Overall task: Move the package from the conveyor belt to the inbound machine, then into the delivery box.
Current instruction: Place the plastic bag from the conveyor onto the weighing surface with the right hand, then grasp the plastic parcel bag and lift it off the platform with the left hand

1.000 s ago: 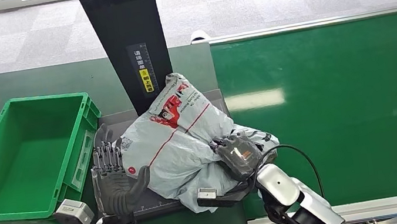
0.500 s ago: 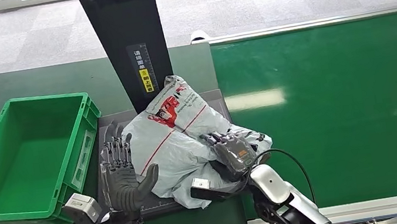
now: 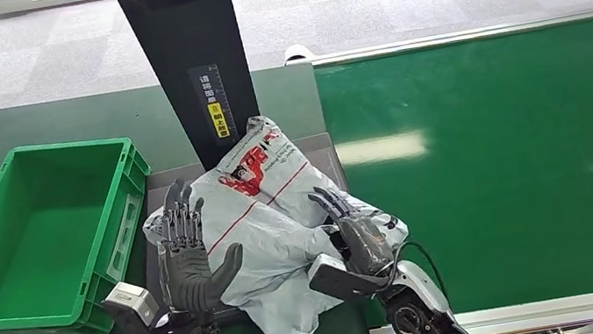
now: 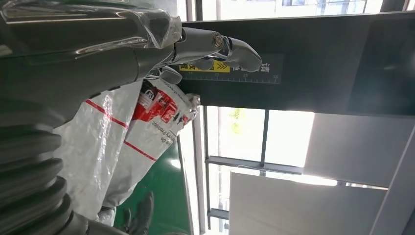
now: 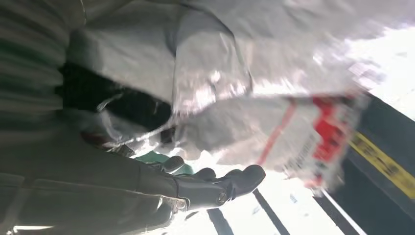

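The package [image 3: 269,215], a crumpled grey-white mailer bag with red print, lies on the inbound machine's dark plate [image 3: 156,188] below its black post [image 3: 188,59]. My left hand [image 3: 187,259] stands upright with fingers spread, its palm against the bag's left side. My right hand [image 3: 357,230] has its fingers extended and rests against the bag's right side. The bag's near end hangs over the plate's front edge. In the left wrist view the package [image 4: 122,147] sits beside the straight fingers [image 4: 235,49]. In the right wrist view the package [image 5: 244,98] lies beside the fingers [image 5: 240,178].
An empty green crate [image 3: 37,232] stands left of the plate on the dark table. The green conveyor belt [image 3: 522,160] runs to the right, with a metal rail [image 3: 562,305] along its near edge.
My right hand's fingers have uncurled from the bag and now lie extended. My left hand has stayed against the bag's left side. The bag has slid a little toward me.
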### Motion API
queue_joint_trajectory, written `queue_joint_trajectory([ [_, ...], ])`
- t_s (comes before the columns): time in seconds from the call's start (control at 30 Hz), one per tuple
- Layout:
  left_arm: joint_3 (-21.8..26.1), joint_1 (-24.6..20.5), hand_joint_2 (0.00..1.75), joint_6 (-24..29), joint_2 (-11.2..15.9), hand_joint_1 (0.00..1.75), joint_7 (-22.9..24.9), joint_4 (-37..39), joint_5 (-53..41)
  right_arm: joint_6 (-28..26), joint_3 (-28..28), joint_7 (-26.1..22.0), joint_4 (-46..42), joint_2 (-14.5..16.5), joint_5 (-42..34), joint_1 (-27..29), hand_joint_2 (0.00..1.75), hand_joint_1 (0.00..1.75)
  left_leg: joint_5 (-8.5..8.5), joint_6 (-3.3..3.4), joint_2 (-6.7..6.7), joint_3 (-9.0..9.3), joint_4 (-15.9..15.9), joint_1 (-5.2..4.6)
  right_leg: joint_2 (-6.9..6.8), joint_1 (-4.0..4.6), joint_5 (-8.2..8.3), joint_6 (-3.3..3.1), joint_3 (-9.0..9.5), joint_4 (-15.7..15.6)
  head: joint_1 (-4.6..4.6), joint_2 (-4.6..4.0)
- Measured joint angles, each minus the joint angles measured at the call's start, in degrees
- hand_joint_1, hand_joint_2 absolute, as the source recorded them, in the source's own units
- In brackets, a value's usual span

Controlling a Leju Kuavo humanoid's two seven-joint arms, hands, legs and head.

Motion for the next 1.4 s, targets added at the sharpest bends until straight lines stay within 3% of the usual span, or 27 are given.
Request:
queue_joint_trajectory([
  [0.17, 0.0, 0.0, 1.75, 0.0, 0.0, 0.0, 0.0, 0.0, -0.2, 1.8, -2.6, -0.8, -7.8, 0.1, -3.3, 4.1, 1.75, 0.0, 0.0, 0.0, 0.03, -0.03, 0.0, -0.01, 0.0, -0.01, 0.0, 0.0, -0.04, 0.0, 0.02, 0.0],
  [0.4, 0.0, -0.1, 1.75, 0.0, -0.2, 0.0, 0.0, 0.0, -0.2, 2.1, -3.9, -1.3, -11.3, 0.1, -4.3, 5.5, 1.75, 0.0, 0.01, 0.0, 0.02, -0.01, 0.0, 0.0, 0.0, -0.01, 0.01, 0.0, -0.03, 0.0, 0.01, 0.0],
  [0.7, 0.6, 0.5, 1.75, 0.8, -0.2, 0.0, 0.2, -0.1, -1.9, 10.0, -10.3, -4.4, -23.8, -0.6, -19.1, 13.7, 1.75, 0.0, -0.01, 0.0, -0.04, -0.11, 0.0, -0.01, -0.02, -0.01, -0.01, 0.01, -0.09, 0.0, 0.01, 0.0],
  [0.8, 1.0, 1.0, 1.75, 0.6, -0.2, 0.0, 0.7, -0.5, -3.7, 10.6, -13.3, -4.6, -27.3, -0.9, -20.9, 15.7, 1.75, 0.0, -0.01, 0.01, -0.02, -0.1, 0.0, -0.01, -0.02, -0.02, -0.01, 0.01, -0.08, 0.0, 0.01, 0.0],
  [0.9, 1.1, 1.2, 1.75, 0.4, -0.2, 0.0, 1.3, -0.9, -4.8, 9.6, -15.2, -4.4, -29.3, -1.1, -20.1, 16.8, 1.75, 0.0, -0.01, 0.01, -0.02, -0.07, 0.0, -0.01, -0.02, -0.02, 0.0, 0.0, -0.06, 0.0, 0.01, 0.0],
  [1.0, 1.4, 1.3, 1.75, -0.8, -0.2, 0.0, 2.8, -1.3, -6.4, 4.0, -17.0, -3.1, -30.3, -1.1, -15.9, 17.9, 1.75, 0.0, -0.01, 0.01, -0.04, -0.04, 0.0, -0.01, -0.02, -0.01, 0.0, 0.0, -0.04, 0.0, 0.0, 0.0],
  [1.1, 2.2, 1.6, 1.75, -3.1, -0.2, 0.0, 4.8, -1.6, -7.1, 0.4, -20.1, -2.7, -31.4, -0.9, -16.6, 19.7, 1.75, 0.0, -0.01, 0.0, -0.04, -0.05, 0.0, -0.01, -0.02, -0.01, 0.0, 0.0, -0.05, 0.0, 0.0, 0.0],
  [1.3, 3.3, 2.1, 1.75, -8.9, -0.2, 0.0, 9.1, -1.6, -7.6, 0.2, -27.0, -3.5, -33.7, 1.3, -16.4, 22.3, 1.75, 0.0, -0.02, 0.01, 0.02, -0.09, 0.0, -0.01, -0.01, -0.01, -0.01, 0.0, -0.08, 0.0, 0.01, 0.0],
  [1.4, 4.2, 2.3, 1.75, -7.8, 0.0, 0.0, 14.2, -1.2, -12.1, 1.3, -28.9, -3.4, -33.8, 2.5, -15.7, 22.4, 1.75, 0.0, -0.01, 0.01, -0.01, -0.08, 0.0, -0.01, -0.02, -0.01, -0.01, 0.0, -0.08, 0.0, 0.01, 0.0],
])
